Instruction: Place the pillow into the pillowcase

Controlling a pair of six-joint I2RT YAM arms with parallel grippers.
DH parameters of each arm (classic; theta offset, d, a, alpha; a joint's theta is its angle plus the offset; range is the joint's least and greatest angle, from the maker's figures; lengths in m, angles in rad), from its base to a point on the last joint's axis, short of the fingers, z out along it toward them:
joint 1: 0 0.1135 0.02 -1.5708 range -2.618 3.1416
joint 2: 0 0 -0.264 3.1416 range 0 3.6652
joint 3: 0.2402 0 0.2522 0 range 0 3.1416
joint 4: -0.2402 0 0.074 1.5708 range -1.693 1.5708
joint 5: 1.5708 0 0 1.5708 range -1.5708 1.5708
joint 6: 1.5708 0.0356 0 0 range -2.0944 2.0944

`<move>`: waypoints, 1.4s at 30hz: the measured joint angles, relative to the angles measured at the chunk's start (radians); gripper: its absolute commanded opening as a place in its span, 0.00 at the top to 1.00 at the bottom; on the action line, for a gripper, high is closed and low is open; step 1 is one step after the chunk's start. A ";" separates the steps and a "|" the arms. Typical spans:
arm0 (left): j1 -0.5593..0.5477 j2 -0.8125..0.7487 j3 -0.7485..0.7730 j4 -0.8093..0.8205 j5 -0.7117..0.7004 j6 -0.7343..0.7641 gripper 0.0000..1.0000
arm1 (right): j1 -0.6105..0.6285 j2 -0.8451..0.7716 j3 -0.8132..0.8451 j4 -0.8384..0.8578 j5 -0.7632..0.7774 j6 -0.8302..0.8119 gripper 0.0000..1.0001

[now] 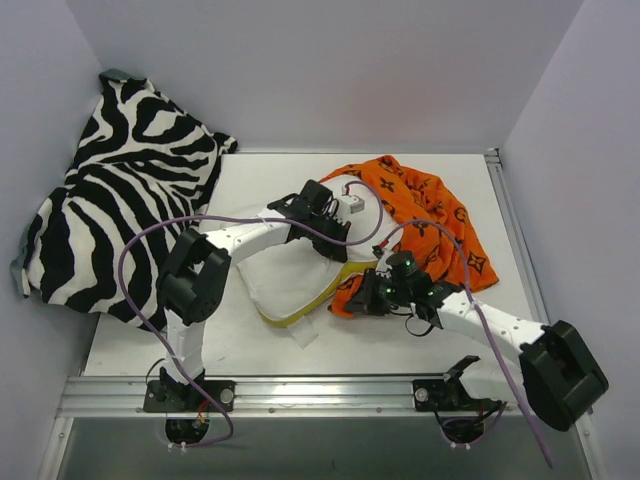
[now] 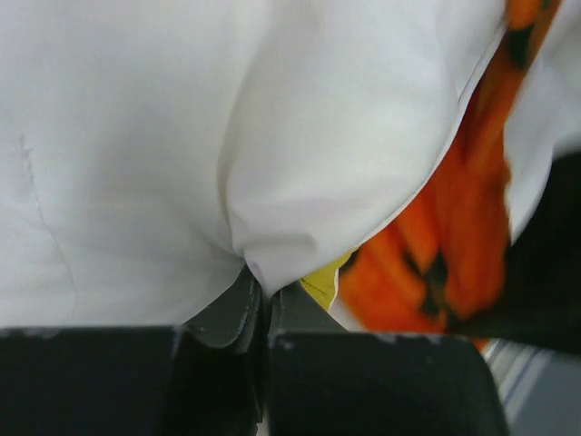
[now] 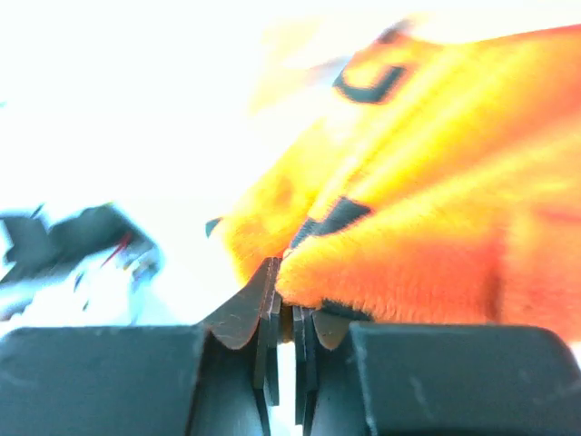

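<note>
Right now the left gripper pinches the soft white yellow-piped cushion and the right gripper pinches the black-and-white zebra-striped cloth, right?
No. The right gripper pinches the bright orange printed fabric pillowcase, as the right wrist view shows; the left gripper does pinch the soft white cushion.

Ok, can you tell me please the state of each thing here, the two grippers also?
Left gripper: shut on a fold of the pillow.
Right gripper: shut on the edge of the pillowcase.
Pillow: lying on the table, mostly uncovered.
Pillowcase: crumpled, against the pillow's right side.
Striped cloth: bunched in the far left corner, untouched.
</note>
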 measured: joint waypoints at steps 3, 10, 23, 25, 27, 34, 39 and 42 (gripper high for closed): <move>-0.005 0.027 0.059 0.074 0.048 -0.142 1.00 | 0.095 -0.106 0.013 0.024 -0.047 0.032 1.00; -0.021 0.022 -0.026 0.276 0.095 -0.319 1.00 | 0.004 -0.195 0.008 -0.014 -0.167 0.055 0.81; -0.073 -0.254 -0.337 0.099 0.219 0.003 0.18 | -0.398 -0.249 0.506 -0.587 -0.333 -0.522 0.41; -0.064 -0.315 -0.341 0.033 0.226 0.045 0.13 | -0.402 -0.151 0.544 -0.585 -0.304 -0.581 0.42; -0.042 -0.360 -0.313 -0.032 0.222 0.079 0.11 | -0.380 -0.013 0.571 -0.571 -0.270 -0.615 0.42; 0.149 -0.348 -0.048 -0.113 0.142 0.169 0.10 | -0.243 0.426 0.587 -0.515 -0.107 -0.644 0.58; 0.221 -0.270 -0.018 -0.123 0.066 0.268 0.13 | -0.221 0.374 0.627 -0.555 -0.084 -0.649 0.51; 0.206 -0.219 -0.020 -0.144 0.066 0.322 0.17 | -0.229 0.329 0.742 -0.632 -0.014 -0.668 0.52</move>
